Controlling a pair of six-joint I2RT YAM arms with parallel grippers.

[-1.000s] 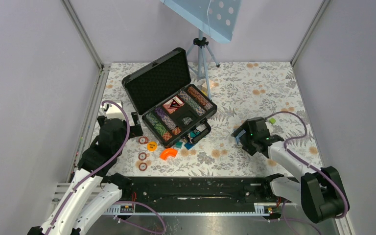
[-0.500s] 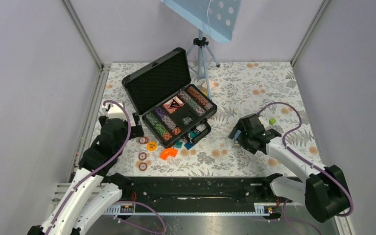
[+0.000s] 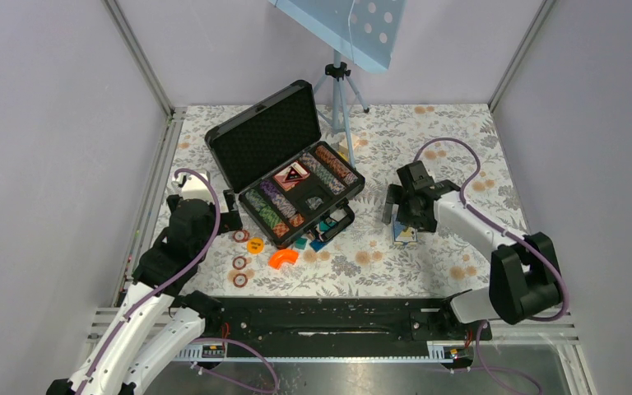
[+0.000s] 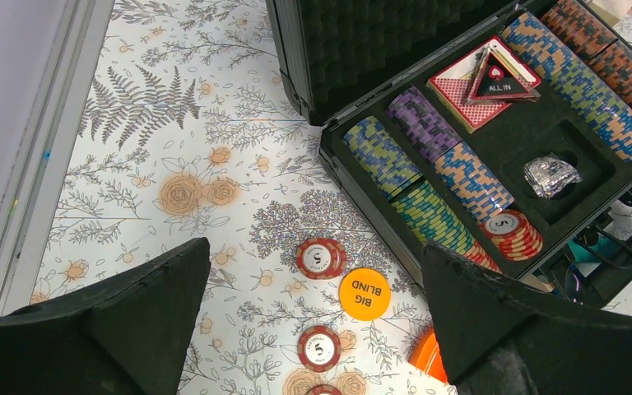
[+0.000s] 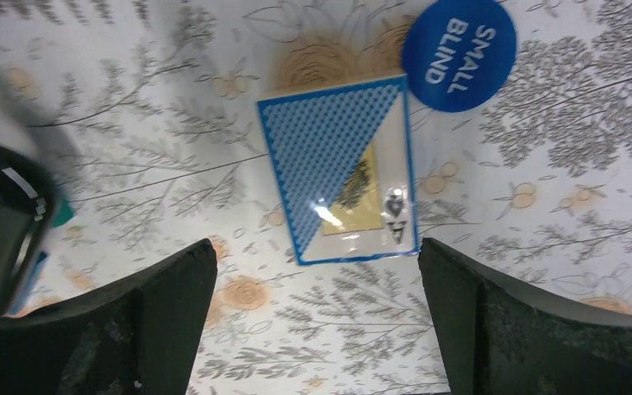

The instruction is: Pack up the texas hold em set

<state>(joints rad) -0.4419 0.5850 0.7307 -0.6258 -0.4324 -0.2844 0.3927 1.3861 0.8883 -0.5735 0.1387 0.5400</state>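
Briefcase [image 3: 296, 177] open on the bench [image 3: 461, 140], chip rows [image 4: 395, 156] racked inside, right pincer [image 5: 314, 247] spread wide, empty, over the blue card deck [image 5: 341, 169] right of the briefcase, left pincer [image 4: 314, 247] wide, empty, above loose chips [image 4: 321, 257].

left arm [image 3: 136, 317]: climbs from its base at the near left, white lower link, black upper links, reaching away from the bases.
left wrist [image 3: 188, 226]: directly behind the pincer, tipped forward and down.
left gripper [image 3: 230, 211]: jaws spread wide, gripping nothing.
left fingers [image 4: 152, 292]: two black wedges, one to each side of the pincer's gap, well apart.
right arm [image 3: 481, 230]: folds up from its base at the near right, then its white forearm stretches left and away to the pincer.
right wrist [image 3: 418, 183]: above the pincer, turned so the fingers point down.
right gripper [image 3: 401, 216]: jaws wide apart, closed on nothing.
right fingers [image 5: 169, 300]: two black pads flanking the gap, well apart.
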